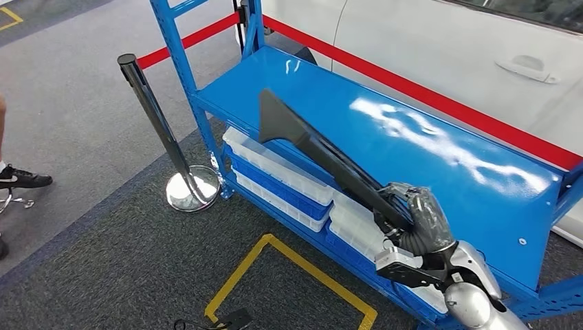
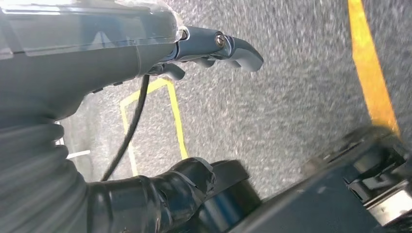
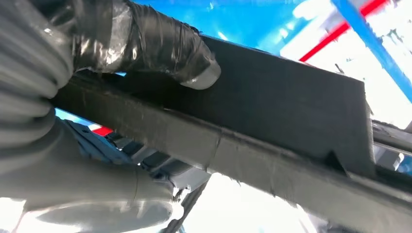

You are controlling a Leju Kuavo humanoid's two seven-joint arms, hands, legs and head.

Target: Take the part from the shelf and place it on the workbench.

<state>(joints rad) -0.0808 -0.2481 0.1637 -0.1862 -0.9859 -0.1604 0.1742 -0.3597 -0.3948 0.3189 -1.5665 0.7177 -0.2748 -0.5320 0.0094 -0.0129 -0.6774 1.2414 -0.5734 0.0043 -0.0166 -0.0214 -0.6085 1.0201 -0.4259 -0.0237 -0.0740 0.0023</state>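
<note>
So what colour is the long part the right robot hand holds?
Dark grey to black part, gripped by the right robot hand; clearest in the head view.

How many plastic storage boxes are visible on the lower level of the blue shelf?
3 at least: a clear storage box on top at the left, a blue box beneath it, and a clear box to the right. Others may be hidden under the shelf top and the robot hand.
</note>
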